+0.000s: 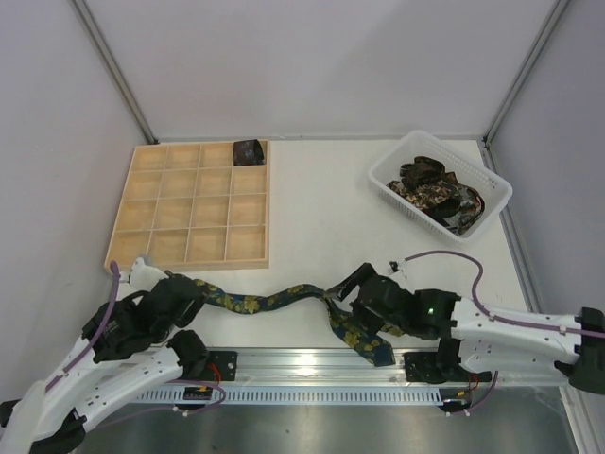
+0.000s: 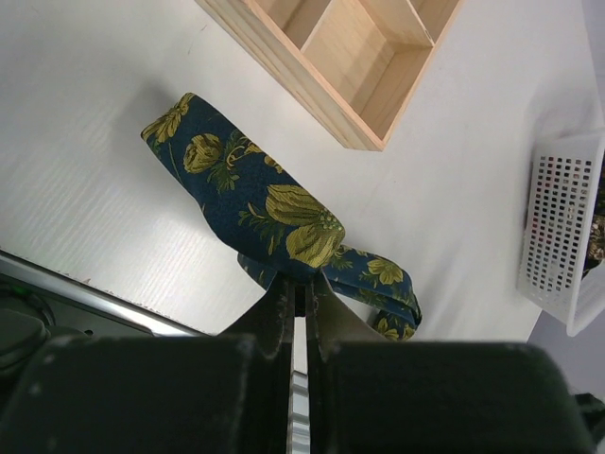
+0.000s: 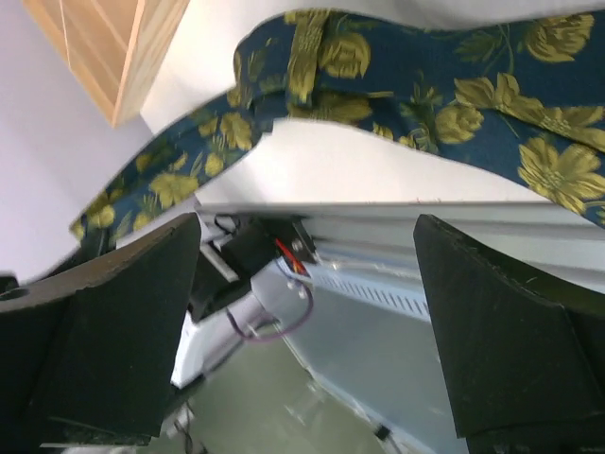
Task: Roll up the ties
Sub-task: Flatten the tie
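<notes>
White table [image 1: 312, 218], pale walls. Navy flowered tie [image 1: 274, 301] lies along near edge, 6 o'clock, between arms. Left gripper [image 2: 298, 284] pinched shut on tie's end, 7 o'clock. Right gripper [image 3: 307, 274] spread wide, empty, by tie's bend. Wooden tray [image 1: 123, 218] at 10 o'clock, rolled tie [image 1: 249, 151] in far-right cell. Basket [image 1: 492, 180] of dark ties [image 1: 430, 189] at 2 o'clock.

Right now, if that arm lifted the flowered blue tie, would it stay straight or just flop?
Probably flop: the navy tie lies in wavy bends across the table. It looks thin and light, folding over where the left gripper pinches it. Pushed, it would likely bunch rather than slide whole.
</notes>
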`<act>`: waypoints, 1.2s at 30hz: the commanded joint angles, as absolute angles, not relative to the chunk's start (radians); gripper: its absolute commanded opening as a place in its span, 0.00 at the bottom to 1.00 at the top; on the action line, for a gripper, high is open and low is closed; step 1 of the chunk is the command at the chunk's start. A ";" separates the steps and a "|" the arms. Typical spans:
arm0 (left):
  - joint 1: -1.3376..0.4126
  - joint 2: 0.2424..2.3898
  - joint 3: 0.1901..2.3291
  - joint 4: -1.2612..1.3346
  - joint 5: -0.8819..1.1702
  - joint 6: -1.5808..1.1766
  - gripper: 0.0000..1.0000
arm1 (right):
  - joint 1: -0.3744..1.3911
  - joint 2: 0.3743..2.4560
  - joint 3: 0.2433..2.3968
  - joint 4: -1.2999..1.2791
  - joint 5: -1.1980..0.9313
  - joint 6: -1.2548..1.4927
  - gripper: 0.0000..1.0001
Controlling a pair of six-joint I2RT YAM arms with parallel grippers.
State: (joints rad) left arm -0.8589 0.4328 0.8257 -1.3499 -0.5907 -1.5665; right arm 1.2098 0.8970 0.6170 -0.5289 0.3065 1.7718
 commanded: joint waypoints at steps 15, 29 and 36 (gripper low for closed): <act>-0.853 0.436 0.908 -1.420 -0.522 -1.341 0.03 | 1.371 1.528 0.779 -0.165 0.767 2.717 1.00; -0.853 0.377 0.910 -1.433 -0.489 -1.238 0.09 | 1.306 1.315 0.562 -0.486 0.766 2.593 0.95; -0.853 0.426 0.825 -1.307 -0.420 -1.181 0.12 | 0.969 0.849 0.373 -0.639 0.592 1.964 0.99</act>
State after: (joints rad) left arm -0.8589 0.3824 0.8570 -1.3483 -0.4625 -1.2285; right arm 1.1091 0.9737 0.4202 -0.5186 0.6388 1.9923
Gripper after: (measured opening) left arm 0.106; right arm 0.993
